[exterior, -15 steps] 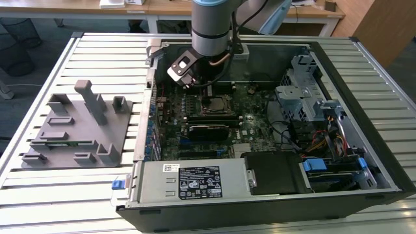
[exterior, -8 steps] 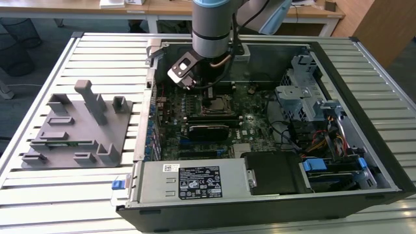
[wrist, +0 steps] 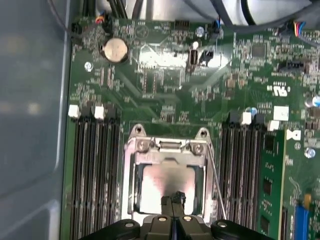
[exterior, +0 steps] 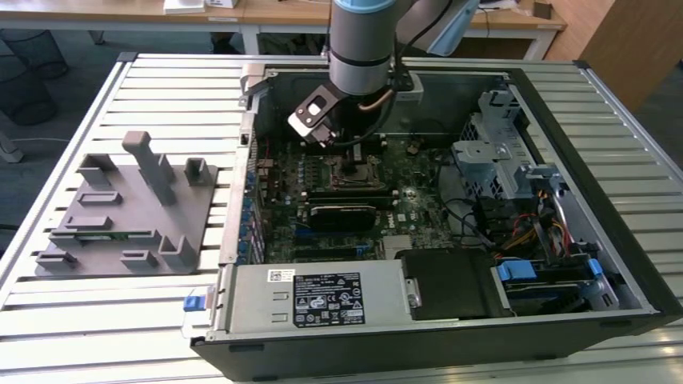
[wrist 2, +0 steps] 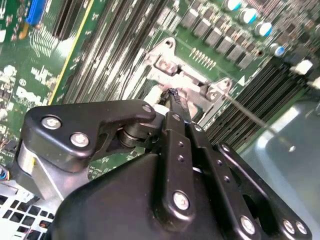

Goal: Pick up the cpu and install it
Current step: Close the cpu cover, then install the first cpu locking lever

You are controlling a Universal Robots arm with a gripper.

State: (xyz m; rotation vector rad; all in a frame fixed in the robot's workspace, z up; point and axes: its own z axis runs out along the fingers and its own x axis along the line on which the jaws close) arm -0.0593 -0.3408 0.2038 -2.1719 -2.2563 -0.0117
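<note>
Silver-grey on top, the small flat square cpu [wrist: 159, 186] is lying inside the shiny metal socket frame [wrist: 131, 170] on the green motherboard [wrist: 165, 85]. The black two-fingered gripper [wrist: 173, 199] is hovering at the cpu's edge with its fingers pressed together and nothing between them; we cannot tell whether they are touching it. In the exterior view we are seeing the grey arm [exterior: 363, 40] hanging over the open black computer case [exterior: 427, 356], and the grey plastic fixture block [exterior: 117, 208] is sitting close by at nine o'clock from the case.
</note>
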